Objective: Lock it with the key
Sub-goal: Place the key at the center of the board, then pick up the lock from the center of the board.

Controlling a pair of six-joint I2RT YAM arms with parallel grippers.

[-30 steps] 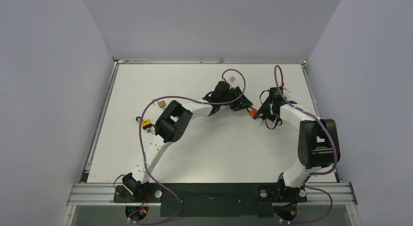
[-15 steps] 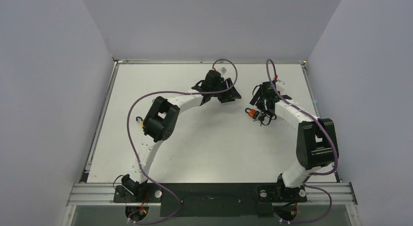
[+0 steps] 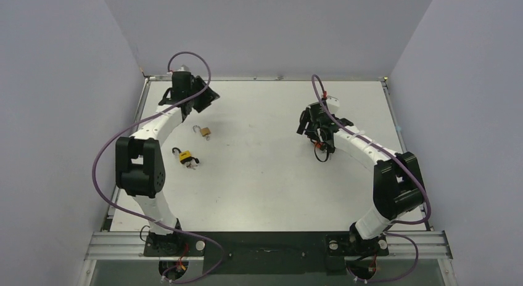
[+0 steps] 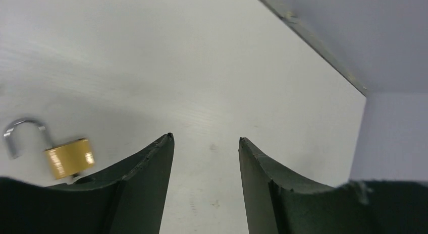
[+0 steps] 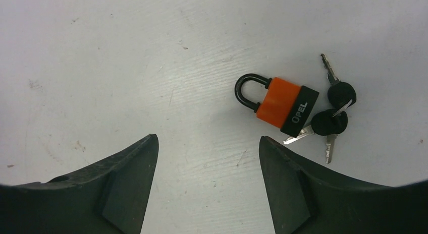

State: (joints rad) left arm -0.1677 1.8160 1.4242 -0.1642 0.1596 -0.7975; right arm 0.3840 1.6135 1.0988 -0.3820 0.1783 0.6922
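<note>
Hovering over padlock (image 5: 280, 104), right arm (image 3: 364, 147), jaws parted.

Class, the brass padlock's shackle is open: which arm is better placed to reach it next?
Left. The left claw, open, hangs near the brass padlock; the right claw is across the table, over the orange padlock.

walls (image 3: 259, 27): 3, plain pale lavender, back and both sides
tabletop (image 3: 265, 187): white, matte, faintly scuffed
near edge: aluminium rail (image 3: 123, 243), dark panel (image 3: 265, 252)
light: soft, even
</note>
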